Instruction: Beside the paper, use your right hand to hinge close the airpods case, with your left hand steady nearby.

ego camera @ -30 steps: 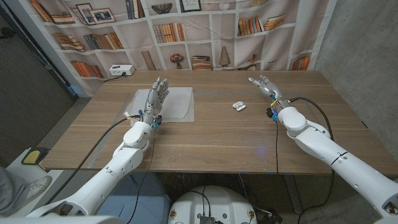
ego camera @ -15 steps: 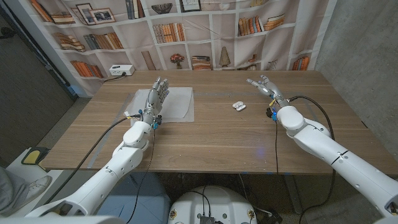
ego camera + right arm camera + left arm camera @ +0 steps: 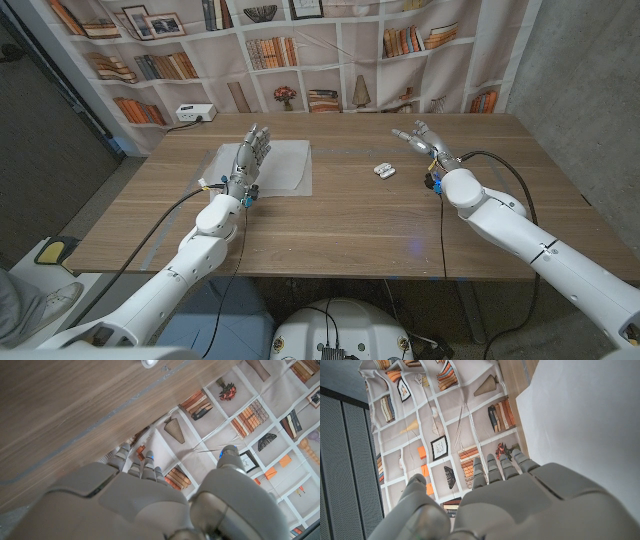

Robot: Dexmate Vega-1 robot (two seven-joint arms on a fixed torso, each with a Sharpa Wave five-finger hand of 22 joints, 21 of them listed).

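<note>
The white airpods case (image 3: 384, 171) lies open on the wooden table (image 3: 340, 225), to the right of the sheet of white paper (image 3: 277, 165). A small edge of the case (image 3: 150, 363) shows in the right wrist view. My right hand (image 3: 424, 140) is raised behind and to the right of the case, fingers apart, holding nothing and clear of it. My left hand (image 3: 251, 156) stands over the left part of the paper (image 3: 580, 420) with its fingers straight and spread, holding nothing.
A backdrop printed with bookshelves (image 3: 300, 50) hangs behind the table. A white power strip (image 3: 195, 113) sits at the far left corner. Black cables (image 3: 480, 160) trail along both arms. Bare wood stretches in front of the case and paper.
My right hand has drifted slightly left, toward the case, over the last second. The left hand, case and paper have stayed where they were.
</note>
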